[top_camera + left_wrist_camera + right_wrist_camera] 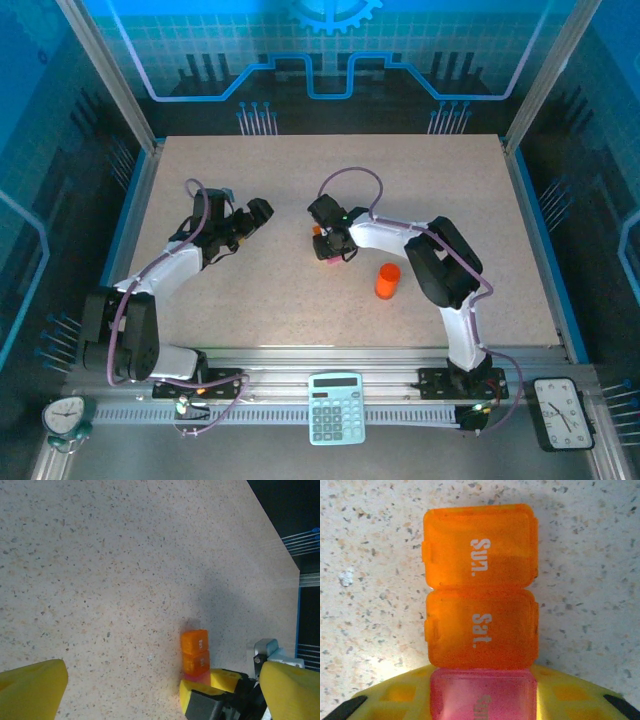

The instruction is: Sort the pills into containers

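Pill containers (480,595), a short strip of joined translucent boxes, lie flat near the middle of the speckled table (300,170) with their flip lids facing up. Two orange compartments, lettered "Sun." and "Sat." in white, adjoin a pink one whose lettering is partly hidden. The right gripper (329,246) pinches the strip at its pink end. Its yellow fingers (192,694) press against that compartment, and the orange pair projects beyond the fingertips.

The left gripper (257,213) hangs to the left of the strip, apart from it, with its yellow fingers (30,687) spread wide over bare tabletop. An orange cylindrical bottle (387,281) stands upright to the right of the strip, nearer the table's front edge and clear of both arms.

Past that edge, a pale green calculator (336,407) lies on the mounting rail between the two arm bases. A green alarm clock (65,415) sits at the left corner and a black-framed clock (563,411) at the right.
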